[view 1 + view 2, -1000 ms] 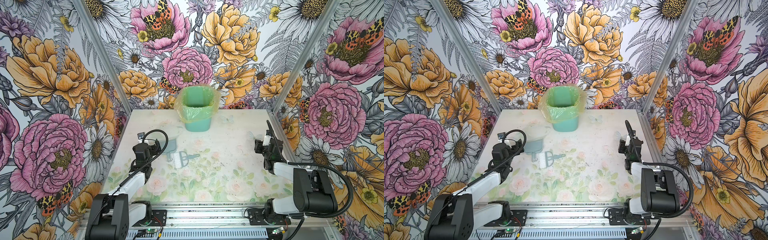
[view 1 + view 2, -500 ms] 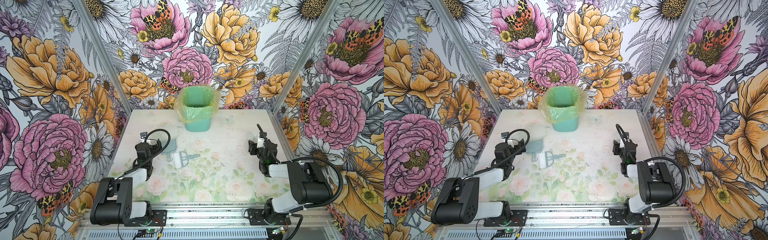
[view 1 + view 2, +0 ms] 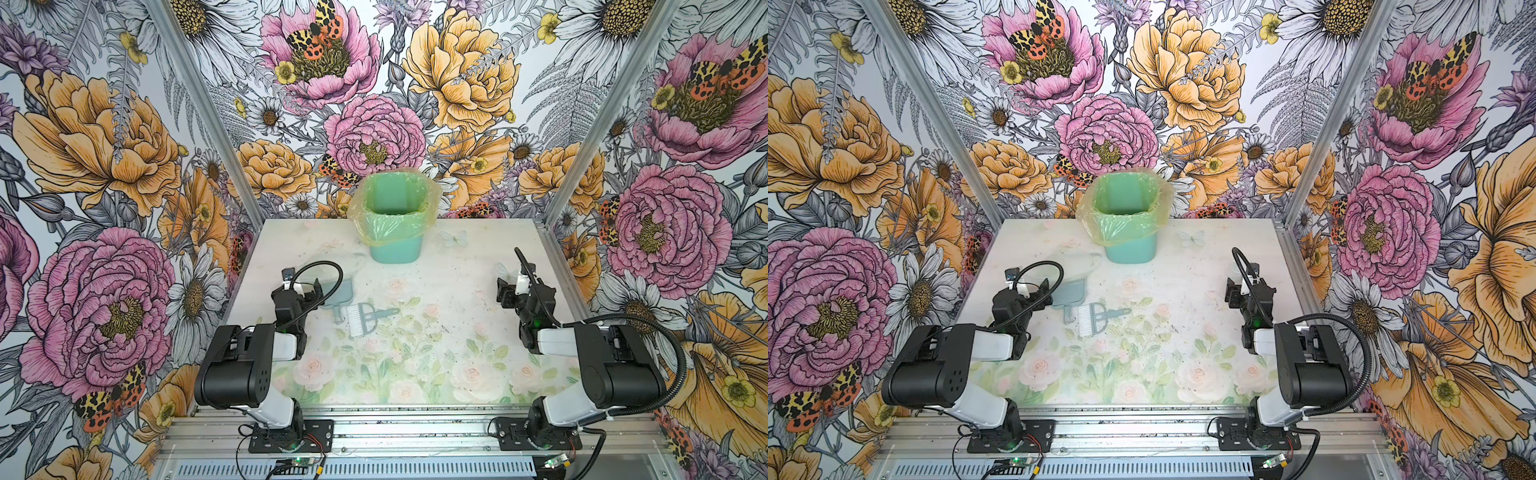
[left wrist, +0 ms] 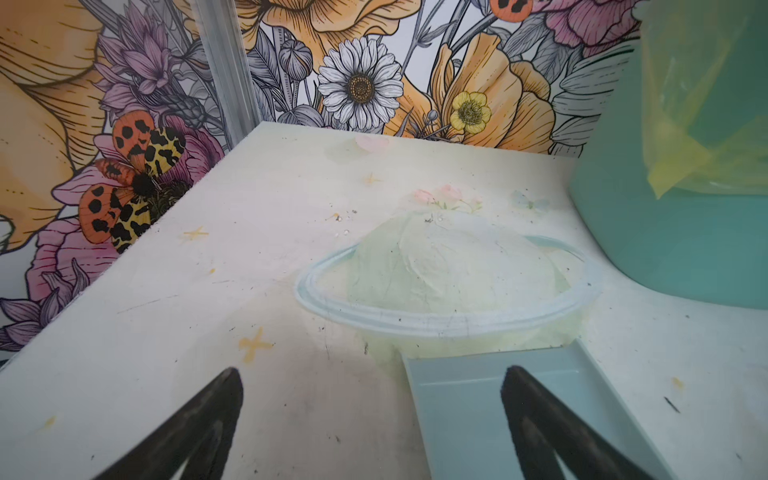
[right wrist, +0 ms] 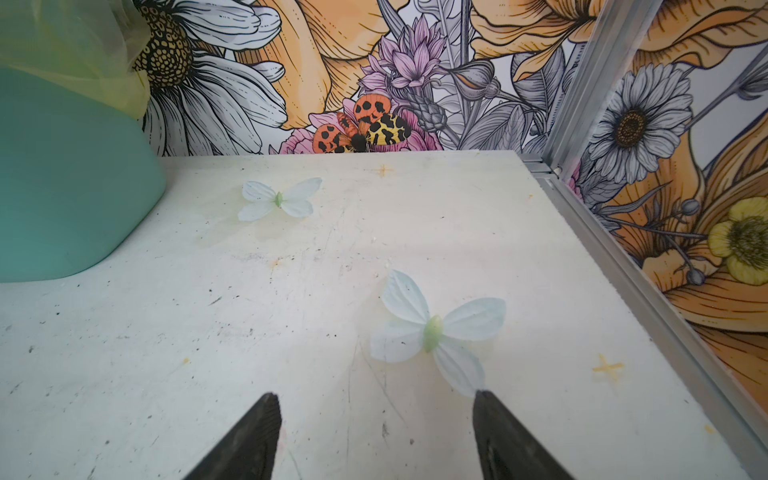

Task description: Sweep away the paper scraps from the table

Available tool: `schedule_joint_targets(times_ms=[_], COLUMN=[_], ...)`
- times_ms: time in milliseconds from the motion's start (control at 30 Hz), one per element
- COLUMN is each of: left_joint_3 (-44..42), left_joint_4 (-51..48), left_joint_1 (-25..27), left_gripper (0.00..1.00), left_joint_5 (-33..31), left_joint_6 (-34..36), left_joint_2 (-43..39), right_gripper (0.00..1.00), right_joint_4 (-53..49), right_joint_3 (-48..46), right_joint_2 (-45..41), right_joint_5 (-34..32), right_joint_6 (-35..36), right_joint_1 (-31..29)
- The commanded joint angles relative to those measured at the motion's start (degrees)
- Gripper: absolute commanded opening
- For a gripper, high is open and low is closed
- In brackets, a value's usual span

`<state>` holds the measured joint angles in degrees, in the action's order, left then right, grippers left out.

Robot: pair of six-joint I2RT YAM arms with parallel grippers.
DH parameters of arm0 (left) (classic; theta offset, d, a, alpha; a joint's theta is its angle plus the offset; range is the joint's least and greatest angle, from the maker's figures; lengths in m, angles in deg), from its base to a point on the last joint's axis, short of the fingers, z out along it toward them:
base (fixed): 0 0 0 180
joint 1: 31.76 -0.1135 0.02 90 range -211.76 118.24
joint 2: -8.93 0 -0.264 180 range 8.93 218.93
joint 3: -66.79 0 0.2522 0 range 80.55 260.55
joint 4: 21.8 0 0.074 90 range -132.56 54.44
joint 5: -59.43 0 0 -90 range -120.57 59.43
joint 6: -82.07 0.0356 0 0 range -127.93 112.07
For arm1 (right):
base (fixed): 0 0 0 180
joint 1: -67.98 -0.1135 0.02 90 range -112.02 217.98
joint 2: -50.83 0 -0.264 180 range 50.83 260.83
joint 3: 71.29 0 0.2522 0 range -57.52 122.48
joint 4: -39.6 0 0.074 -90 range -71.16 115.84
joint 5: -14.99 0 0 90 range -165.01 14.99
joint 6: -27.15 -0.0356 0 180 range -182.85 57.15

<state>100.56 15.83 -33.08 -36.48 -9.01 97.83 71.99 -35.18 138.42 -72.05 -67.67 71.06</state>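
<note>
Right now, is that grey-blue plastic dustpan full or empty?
Empty: in the left wrist view the grey-blue plastic dustpan shows a bare tray, nothing in its visible part.

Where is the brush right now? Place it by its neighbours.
In both top views the brush lies on the table left of centre, right beside the dustpan handle, in front of the green bin.
</note>
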Motion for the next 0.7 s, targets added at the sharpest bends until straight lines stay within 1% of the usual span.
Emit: schedule_joint_targets(times_ms=[0,100,133,167,267,400,667], left_joint_3=[0.98,0.89,0.95,0.77,1.82,1.70,1.73], left_joint_4=[3.14,3.91,3.33,4.24,2.07,2.21,2.19], left_joint_1=[-0.22,0.18,0.38,0.67,1.07,1.50,1.41], left_gripper=[0.99,0.99,0.98,0.98,0.99,0.99,0.98], left_joint_5=[0.05,-0.33,-0.62,-0.68,-0.33,-1.43,-1.28], left_joint_6=[-0.19,0.07,0.11,0.59,1.40,1.62,1.61], left_joint_2=[-0.28,-0.06,-0.23,0.03,-0.05,-0.09,-0.06], right_gripper=[0.77,0.83,0.88,0.99,1.00,1.00,1.00], right_joint_4=[1.94,1.91,1.92,1.91,1.94,1.95,2.01], right_joint_3=[0.93,0.94,0.96,0.94,0.89,0.88,0.92], right_joint_2=[0.45,0.46,0.48,0.34,0.34,0.39,0.38], right_joint_5=[-0.75,-0.71,-0.76,-0.74,-0.72,-0.76,-0.72], right_joint_6=[0.65,0.60,0.59,0.60,0.58,0.60,0.64], right_joint_1=[-0.08,-0.04,-0.03,-0.03,-0.08,-0.04,-0.05])
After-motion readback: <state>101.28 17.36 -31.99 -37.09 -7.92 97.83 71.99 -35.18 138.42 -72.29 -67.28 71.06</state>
